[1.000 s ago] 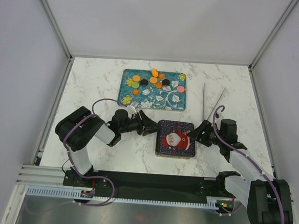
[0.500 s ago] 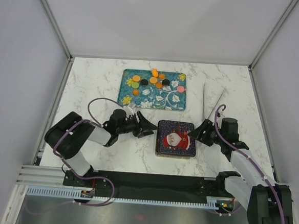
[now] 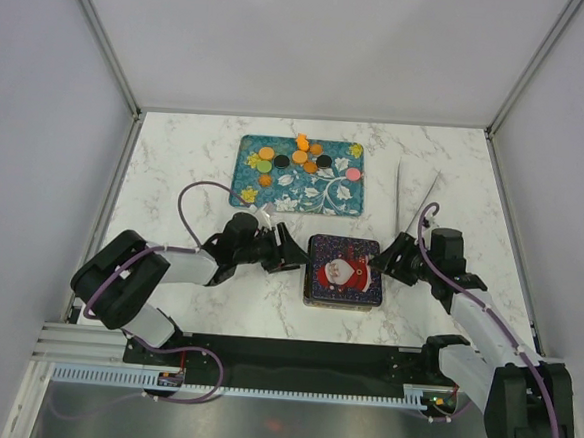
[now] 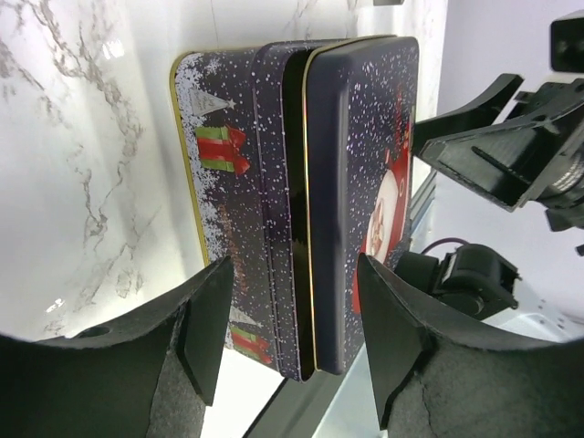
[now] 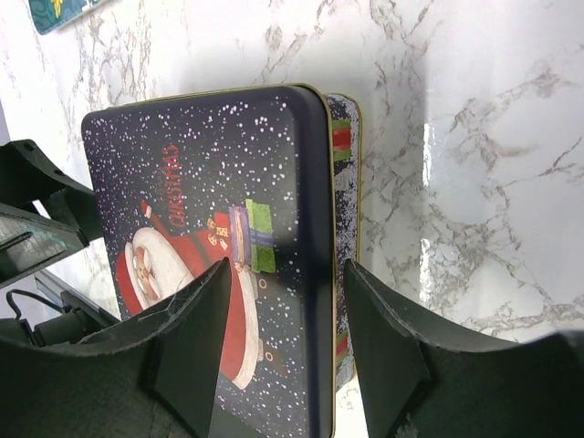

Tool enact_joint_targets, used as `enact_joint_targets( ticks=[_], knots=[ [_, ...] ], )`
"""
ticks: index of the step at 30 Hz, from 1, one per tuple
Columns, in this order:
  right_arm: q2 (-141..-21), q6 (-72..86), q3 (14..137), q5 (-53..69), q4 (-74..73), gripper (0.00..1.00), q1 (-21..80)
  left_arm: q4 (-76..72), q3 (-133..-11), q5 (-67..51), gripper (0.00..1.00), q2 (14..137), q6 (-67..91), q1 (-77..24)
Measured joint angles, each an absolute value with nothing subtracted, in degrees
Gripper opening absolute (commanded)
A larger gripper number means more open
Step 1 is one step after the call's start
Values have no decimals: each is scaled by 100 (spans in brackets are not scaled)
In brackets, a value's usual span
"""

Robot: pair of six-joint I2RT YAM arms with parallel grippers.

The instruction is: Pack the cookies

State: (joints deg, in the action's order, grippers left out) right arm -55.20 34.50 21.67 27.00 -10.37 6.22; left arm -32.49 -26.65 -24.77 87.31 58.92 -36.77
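**Tin flanked by both arms, cookies on the tray**

On the white marble desk (image 3: pixel 175 171), the two arms reach inward from its near edge, one from each side. Toward the far middle of the desk lies a teal flowered tray (image 3: pixel 319 196). Nearer the arms, well apart from the tray, sits a dark blue Christmas tin (image 3: pixel 343 273) with a Santa on its lid, and the lid is on.

The left end effector (image 3: pixel 288 249) is at the tin's left side. Its wrist view shows the black fingers (image 4: pixel 205 338) spread apart and released, with the tin's side wall and lid seam framed between them. The right end effector (image 3: pixel 387 258) is at the tin's right edge, its fingers (image 5: pixel 192 338) likewise spread and holding nothing. Whether either one touches the tin cannot be told.

The cookies (image 3: pixel 296 159) are all on the tray, spread across its far part: orange, green, pink and black discs, with an orange carrot-shaped piece (image 3: pixel 303 140) at the far rim. Two thin white strips (image 3: pixel 414 192) lie on the desk to the tray's right.
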Motion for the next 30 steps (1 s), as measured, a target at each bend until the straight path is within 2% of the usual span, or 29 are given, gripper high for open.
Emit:
enact_joint_targets(
  ticks=[15, 30],
  knots=[
    [-5664, 3470, 2379, 1938, -1144, 59, 1444, -2939, -2875, -2248, 65, 8737, 5603, -4112],
    [-5872, 3470, 2587, 1559, -1164, 59, 1732, -2912, -2919, -2067, 63, 8840, 5581, -4235]
  ],
)
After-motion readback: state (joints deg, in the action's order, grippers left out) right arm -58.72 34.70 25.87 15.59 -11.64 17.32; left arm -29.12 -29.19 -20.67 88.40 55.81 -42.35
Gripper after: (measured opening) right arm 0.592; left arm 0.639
